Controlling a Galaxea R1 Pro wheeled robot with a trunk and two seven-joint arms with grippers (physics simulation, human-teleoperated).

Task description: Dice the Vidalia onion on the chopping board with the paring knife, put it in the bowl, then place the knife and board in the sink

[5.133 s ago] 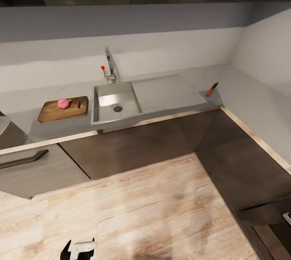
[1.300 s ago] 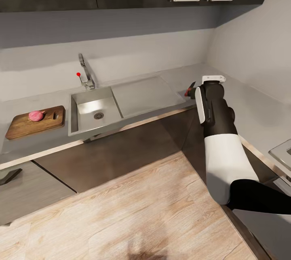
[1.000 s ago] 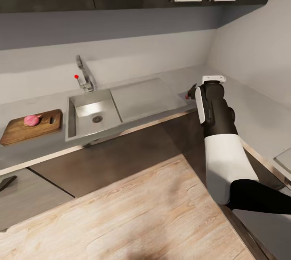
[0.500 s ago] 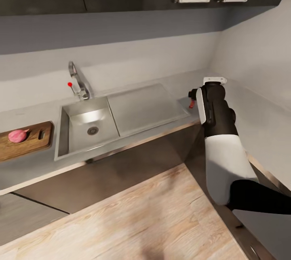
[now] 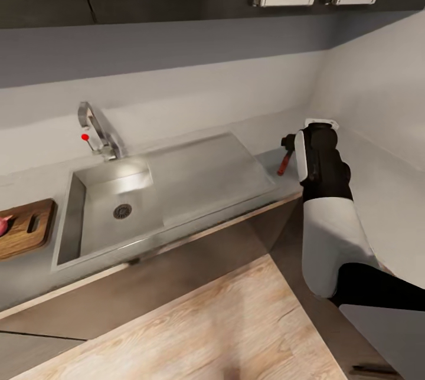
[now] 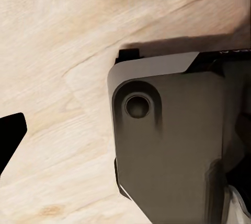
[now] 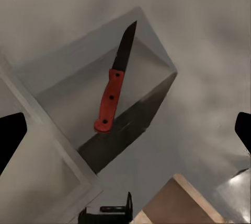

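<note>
Right now the knife lies on the tabletop just beside the sink, under the right claw with its fingers wide apart, so a crooked grab could push it away.

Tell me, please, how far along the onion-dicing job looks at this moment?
Done: the sink basin holds no onion; the Vidalia onion sits whole on the chopping board. In hand: the right gripper, open, is over the paring knife lying on the countertop beside the drainboard, not yet grasped. Left: dicing, filling the bowl, and putting knife and board in the sink.
</note>
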